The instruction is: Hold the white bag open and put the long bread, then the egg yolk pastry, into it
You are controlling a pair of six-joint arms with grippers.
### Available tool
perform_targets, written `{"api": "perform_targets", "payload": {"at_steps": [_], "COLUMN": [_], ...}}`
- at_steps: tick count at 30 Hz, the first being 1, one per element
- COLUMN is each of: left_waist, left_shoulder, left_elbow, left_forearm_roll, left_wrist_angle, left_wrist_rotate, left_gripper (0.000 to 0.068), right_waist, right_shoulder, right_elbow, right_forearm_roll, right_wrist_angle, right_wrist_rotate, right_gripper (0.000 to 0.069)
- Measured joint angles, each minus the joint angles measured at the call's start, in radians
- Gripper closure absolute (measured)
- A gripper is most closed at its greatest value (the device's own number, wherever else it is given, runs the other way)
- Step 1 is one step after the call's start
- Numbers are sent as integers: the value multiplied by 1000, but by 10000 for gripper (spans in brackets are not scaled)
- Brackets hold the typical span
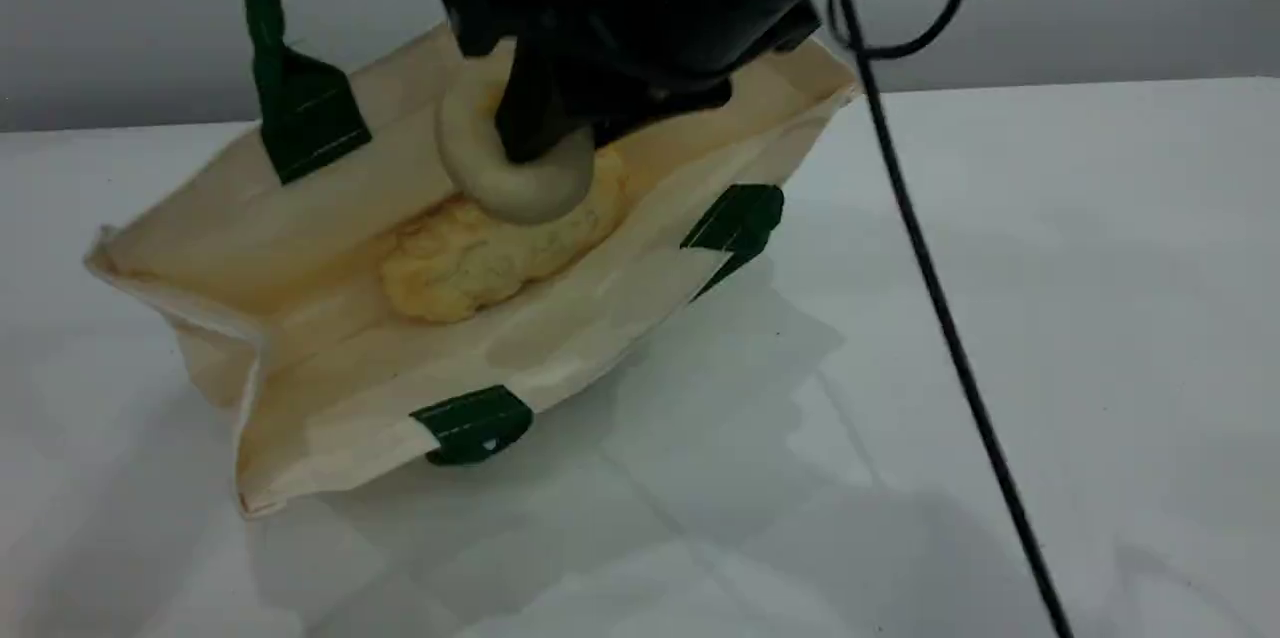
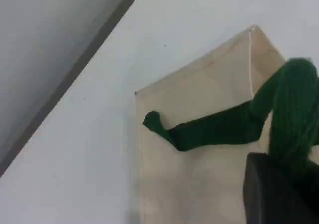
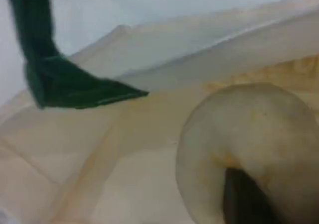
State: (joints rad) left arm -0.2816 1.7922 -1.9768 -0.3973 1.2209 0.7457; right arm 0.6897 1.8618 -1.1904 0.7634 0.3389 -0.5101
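Note:
The white bag (image 1: 330,378) lies open on the table, one dark green handle (image 1: 262,8) pulled straight up out of the scene view. In the left wrist view my left gripper (image 2: 279,179) is shut on that green strap (image 2: 219,129) above the bag's wall (image 2: 199,99). The long bread (image 1: 460,263) lies inside the bag on its floor. Just above it, inside the bag's mouth, hangs the round beige egg yolk pastry (image 1: 520,188), with my right gripper (image 1: 545,133) shut on it. The right wrist view shows the pastry (image 3: 249,129) close up, a dark fingertip (image 3: 244,199) pressed into it.
A black cable (image 1: 940,298) hangs from the right arm and runs down across the right side of the white table (image 1: 1000,478). A grey wall stands behind the table. The bag's second handle is folded over its near edge (image 1: 740,218).

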Motion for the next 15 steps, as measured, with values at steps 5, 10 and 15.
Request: {"api": "perform_targets", "payload": {"at_steps": [5, 10, 15], "left_waist": [0, 0, 0], "left_shoulder": [0, 0, 0], "left_elbow": [0, 0, 0], "left_forearm_roll": [0, 0, -1], "left_wrist_angle": [0, 0, 0], "left_wrist_rotate": [0, 0, -1], "left_gripper": [589, 589, 589], "right_waist": [0, 0, 0], "right_shoulder": [65, 78, 78], "right_elbow": [-19, -26, -26], "right_forearm_roll": [1, 44, 114], "right_wrist_angle": [-17, -18, -18], "right_wrist_rotate": [0, -26, -90], "right_gripper": [475, 475, 393]}}
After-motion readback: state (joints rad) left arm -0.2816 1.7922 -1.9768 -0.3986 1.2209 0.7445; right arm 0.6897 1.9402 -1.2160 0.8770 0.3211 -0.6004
